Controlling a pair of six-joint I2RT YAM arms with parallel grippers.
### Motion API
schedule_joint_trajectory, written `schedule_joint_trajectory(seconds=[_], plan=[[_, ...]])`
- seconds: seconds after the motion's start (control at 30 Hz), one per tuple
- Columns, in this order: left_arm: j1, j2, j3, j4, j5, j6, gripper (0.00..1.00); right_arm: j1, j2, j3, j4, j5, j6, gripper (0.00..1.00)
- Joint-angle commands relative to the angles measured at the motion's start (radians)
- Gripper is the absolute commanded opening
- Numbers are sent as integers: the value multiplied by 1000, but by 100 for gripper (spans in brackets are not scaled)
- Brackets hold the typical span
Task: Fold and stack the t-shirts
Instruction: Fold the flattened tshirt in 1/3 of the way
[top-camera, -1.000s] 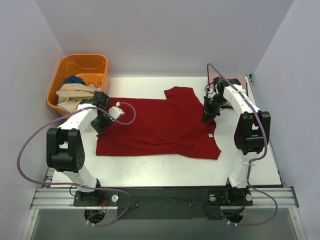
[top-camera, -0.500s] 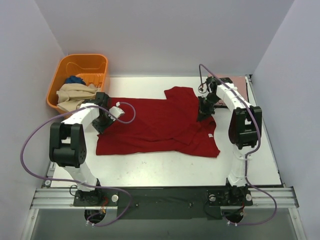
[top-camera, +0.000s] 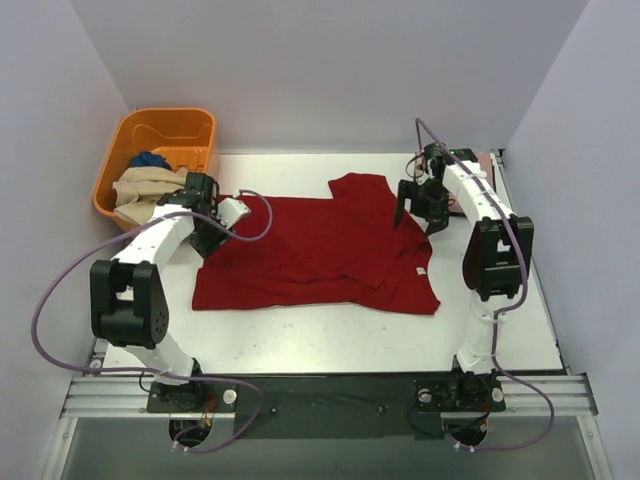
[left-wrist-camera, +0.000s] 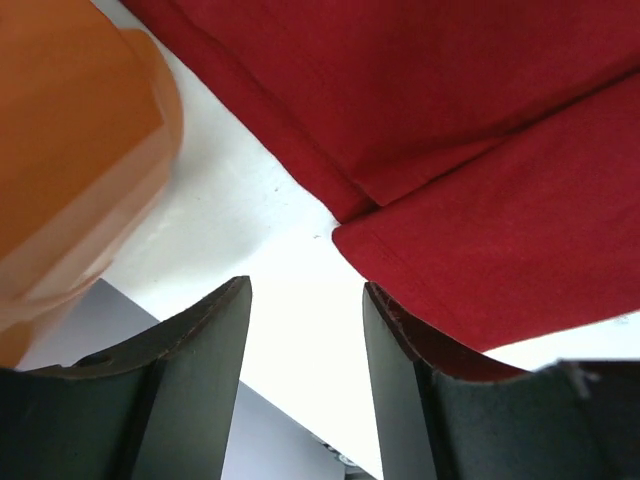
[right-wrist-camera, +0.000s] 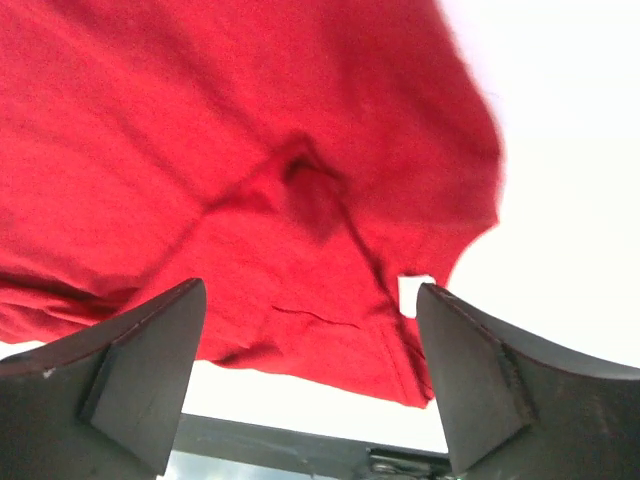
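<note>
On the white surface between the two arms, you have the dark red t-shirt lying spread out and mostly flat, its long side running left to right. Its right half shows a second layer folded over the first, with a rounded flap reaching toward the far edge. A small white label sits close to its near right corner.

At the shirt's left edge, the left fingers hang low over cloth and surface. Your left wrist camera shows them parted, with bare white surface in the gap and nothing pinched. A hemmed corner of the red cloth lies just beside the tip of one finger; whether it touches, you cannot tell. The same view shows two overlapping layers of the shirt, and an orange wall close by on the other side.

Near the shirt's far right corner, the right fingers hover above the cloth, spread wide and holding nothing. Through the right wrist camera you look down between them onto wrinkled red fabric with a small raised pucker, the white label, and bare surface beyond the shirt's edge.

The orange basket stands at the far left, just beside the left arm's wrist. In it a beige shirt drapes over the near rim, and a blue one lies behind it.
</note>
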Motion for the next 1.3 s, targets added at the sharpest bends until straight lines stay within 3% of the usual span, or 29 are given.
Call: schedule_joint_trajectory(seconds=[0.0,0.1,0.23,0.4,0.5,0.67,0.7,0.77,0.83,0.87,0.9,0.97,1.13,1.27], plan=[[-35,-130,52,-68,123,59,59,-54,-222,-95,-55,117,38,82],[-56,-210,-12,-162,255,178,55,-85,-347,-336,-52,116,68,81],[-55,-278,-200,-209,243,326,57,-98,-513,-634,14,103,113,75],[-53,-313,-388,-19,192,404,65,-100,-630,-860,153,8,157,73],[-55,-304,-450,81,204,420,75,-120,-594,-951,248,-47,182,72],[-58,-282,-567,244,154,432,76,-150,-548,-1037,350,-42,209,65],[-56,-279,-601,294,145,436,76,-152,-533,-1041,356,-48,209,60],[-56,-267,-642,353,123,435,70,-152,-513,-1046,358,-64,206,46],[-55,-256,-665,396,108,427,44,-170,-514,-1054,353,-74,206,33],[-52,-256,-669,405,106,415,17,-184,-519,-1061,347,-79,206,27],[-53,-258,-669,411,106,409,0,-215,-534,-1066,341,-81,206,14],[-47,-267,-644,364,102,389,0,-271,-566,-1078,313,-94,197,1],[-27,-324,-538,81,40,386,0,-345,-652,-1075,174,-91,170,0],[-29,-338,-503,-147,69,389,0,-350,-708,-1081,94,-96,170,0]])
